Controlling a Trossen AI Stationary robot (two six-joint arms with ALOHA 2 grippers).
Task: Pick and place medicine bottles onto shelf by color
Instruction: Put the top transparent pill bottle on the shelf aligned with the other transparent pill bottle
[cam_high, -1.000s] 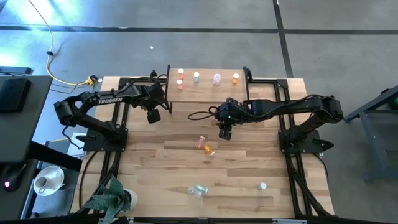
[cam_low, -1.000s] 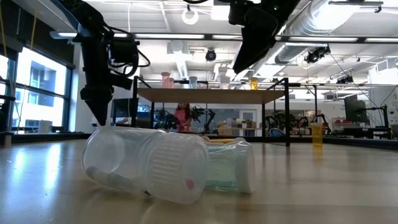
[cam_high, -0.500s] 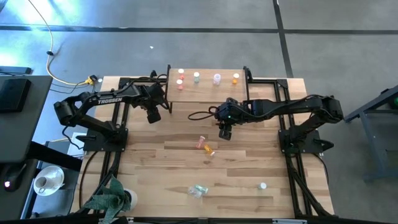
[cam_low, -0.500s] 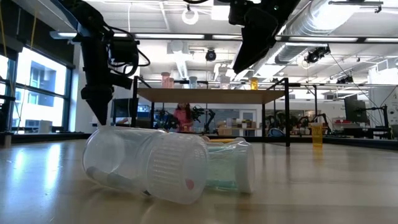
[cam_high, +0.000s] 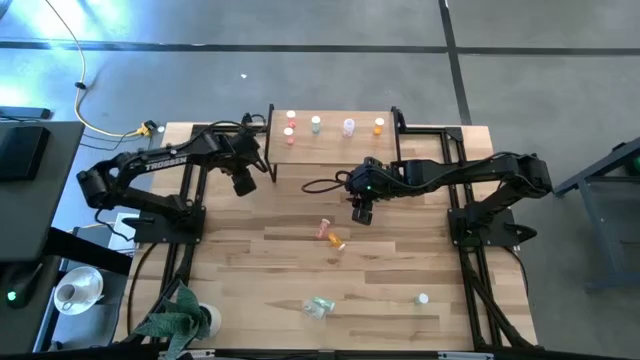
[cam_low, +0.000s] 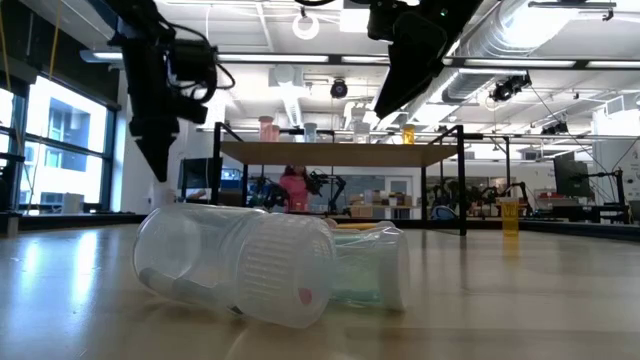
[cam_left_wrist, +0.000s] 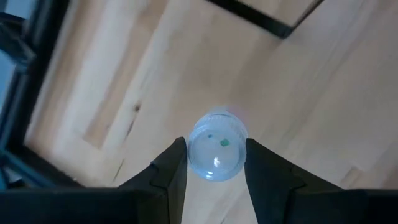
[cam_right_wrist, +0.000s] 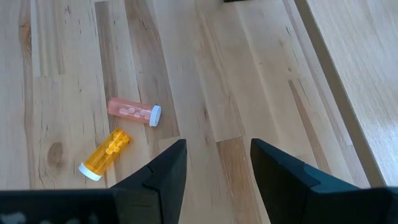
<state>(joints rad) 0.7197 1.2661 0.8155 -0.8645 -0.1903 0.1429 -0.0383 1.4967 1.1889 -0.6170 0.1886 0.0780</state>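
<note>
Left tool (cam_high: 243, 184) up off the desk (cam_high: 400, 270), just off the shelf's (cam_high: 330, 145) left front corner. Fingers (cam_left_wrist: 168, 171) clamped on a clear-white bottle (cam_left_wrist: 216, 146); wrist cam looks down on its cap, squeezed between both pads, plank wood well below. Low view: same tool (cam_low: 158, 172) pointing down, something pale at the tips, too small to make out there.

Right tool (cam_high: 362, 214) hangs over mid-desk, in front of the shelf's right half. Fingers (cam_right_wrist: 163, 171) parted, moderate gap, nothing between them. Wrist cam sees bare planks through the gap, w/ two bottles beyond.

Bottles on shelf, back row L to R: red-pink (cam_high: 290, 116), pale green (cam_high: 316, 123), clear-white (cam_high: 349, 126), orange (cam_high: 379, 125). A second red-pink (cam_high: 289, 134) just in front of the first. All upright, spaced apart.

Bottles on desk:
- red-pink (cam_high: 322, 228) and orange (cam_high: 335, 241) lying on their sides near centre, close together. Right wrist cam shows both caps white, red-pink (cam_right_wrist: 134, 111) above orange (cam_right_wrist: 105, 154), ends nearly touching; can't tell if they do.
- pale green (cam_high: 318, 306) on its side near front edge. Low view: a clear one (cam_low: 235, 260) lies against it, in front of the green (cam_low: 372, 265).
- small white-capped one (cam_high: 423, 298) alone toward front right.

Potted plant (cam_high: 180, 315) at front-left corner.
</note>
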